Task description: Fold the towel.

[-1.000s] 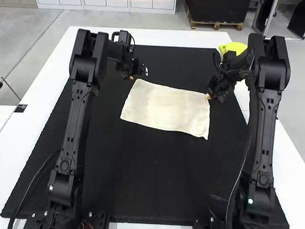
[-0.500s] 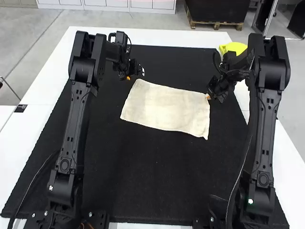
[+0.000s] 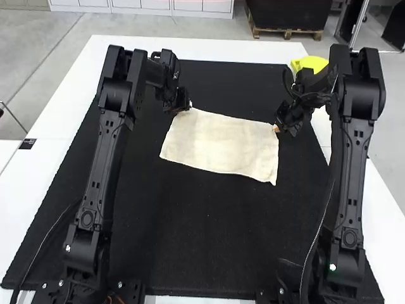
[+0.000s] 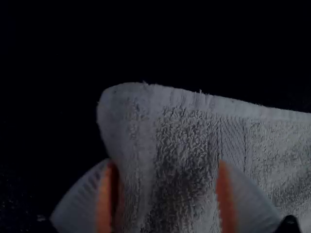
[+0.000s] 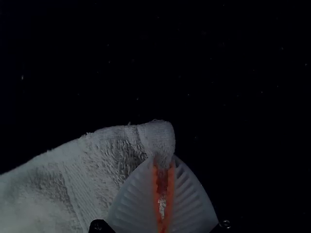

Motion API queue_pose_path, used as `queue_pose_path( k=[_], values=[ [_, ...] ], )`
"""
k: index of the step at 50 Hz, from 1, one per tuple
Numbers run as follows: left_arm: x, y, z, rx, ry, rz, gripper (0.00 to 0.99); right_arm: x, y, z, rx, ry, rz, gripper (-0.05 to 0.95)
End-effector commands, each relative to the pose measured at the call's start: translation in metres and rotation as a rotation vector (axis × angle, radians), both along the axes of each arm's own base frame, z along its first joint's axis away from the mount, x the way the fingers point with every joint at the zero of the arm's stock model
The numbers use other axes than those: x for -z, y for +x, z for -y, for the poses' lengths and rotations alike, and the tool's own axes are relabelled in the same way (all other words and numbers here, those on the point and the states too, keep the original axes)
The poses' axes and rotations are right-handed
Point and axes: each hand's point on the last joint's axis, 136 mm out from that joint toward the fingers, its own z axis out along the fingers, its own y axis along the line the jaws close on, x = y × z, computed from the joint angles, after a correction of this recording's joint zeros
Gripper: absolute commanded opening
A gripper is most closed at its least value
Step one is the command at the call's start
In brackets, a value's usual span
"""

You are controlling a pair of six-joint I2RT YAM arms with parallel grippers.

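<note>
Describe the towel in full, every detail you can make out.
The towel is pale cream, with looped, terry-like pile and a flatter woven band near the edge by each claw. It lies spread as a rough four-sided shape on the black mat, its near right corner drawn to a small point. The right claw pinches its far right corner. The left claw is open at the far left corner; whether it touches the cloth can't be told.

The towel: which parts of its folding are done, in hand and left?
Looks done: the towel lies spread flat on the mat. In hand: the right claw pinches one far corner; the open left claw is at the other. Left: closing the left claw, then probably bringing the far edge, lying flat, over.
</note>
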Motion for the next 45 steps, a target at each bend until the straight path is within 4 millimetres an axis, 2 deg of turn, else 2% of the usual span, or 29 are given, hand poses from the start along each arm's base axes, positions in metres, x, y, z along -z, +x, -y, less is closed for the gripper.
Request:
queue_pose_path(
  k=[1,9,13,22,33,45],
  values=[
    [0.009,-0.006,0.02,0.068,0.005,-0.007,0.151,0.003,-0.023,-0.036,-0.073,0.106,-0.062,-0.02],
    [0.014,-0.016,0.025,0.104,0.028,-0.03,0.143,0.002,-0.023,-0.036,-0.073,0.106,-0.062,-0.02],
    [0.01,-0.017,0.024,0.104,0.027,-0.035,0.141,0.0,-0.022,-0.036,-0.073,0.105,-0.057,-0.02],
    [-0.027,-0.01,0.012,0.086,0.013,0.015,0.141,-0.03,-0.011,-0.043,-0.102,0.102,0.002,-0.02],
    [-0.044,-0.019,-0.001,0.068,0.014,0.009,0.141,-0.047,-0.017,-0.058,-0.139,0.116,0.012,-0.02],
    [-0.064,-0.035,-0.016,0.046,0.014,0.012,0.141,-0.062,-0.012,-0.052,-0.152,0.095,0.05,-0.02]
  ],
)
